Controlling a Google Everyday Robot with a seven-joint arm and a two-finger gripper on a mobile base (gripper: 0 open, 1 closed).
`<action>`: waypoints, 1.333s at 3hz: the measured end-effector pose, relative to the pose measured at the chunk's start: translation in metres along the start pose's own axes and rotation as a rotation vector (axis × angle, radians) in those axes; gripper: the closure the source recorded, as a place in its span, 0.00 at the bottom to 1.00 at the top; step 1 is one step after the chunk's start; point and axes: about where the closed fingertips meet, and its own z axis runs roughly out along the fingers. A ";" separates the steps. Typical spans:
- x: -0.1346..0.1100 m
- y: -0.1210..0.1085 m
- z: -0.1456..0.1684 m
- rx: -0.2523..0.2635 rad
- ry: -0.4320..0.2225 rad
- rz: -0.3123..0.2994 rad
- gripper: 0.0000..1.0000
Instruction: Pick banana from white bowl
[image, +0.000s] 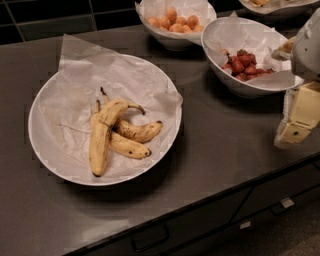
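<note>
**Yellow banana lying in the white bowl, gripper away to the right**

Yellow, long and fairly straight, the banana (99, 141) has only a few brown specks. It lies in the white bowl (33, 117), a little right of the bowl's middle, on crumpled white paper (80, 67) that lines the bowl and sticks out past its far rim. Its dark blunt tip points to the bowl's near rim and its stem end to the right rim. Two shorter, curved, more spotted bananas (136, 132) lie just right of it in the same bowl, touching it near the stem ends and fanning out toward the bowl's right rim.

The gripper (299, 119) hangs well to the right of the white bowl, over the near edge of the dark countertop (220, 150), apart from every banana. Only a cream-yellow part shows, pointing down and tilted slightly left, under a pale grey arm section (307, 50) cut off by the picture's edge. The gripper is spread wide open.

Beyond the white bowl to its right stands a smaller bowl of red pieces (240, 89), and farther back a bowl of orange balls (172, 43).
</note>
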 end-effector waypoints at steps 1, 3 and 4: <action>0.000 0.000 0.000 0.000 0.000 0.000 0.00; -0.075 0.007 0.010 -0.054 -0.056 -0.219 0.00; -0.126 0.018 0.019 -0.116 -0.157 -0.407 0.00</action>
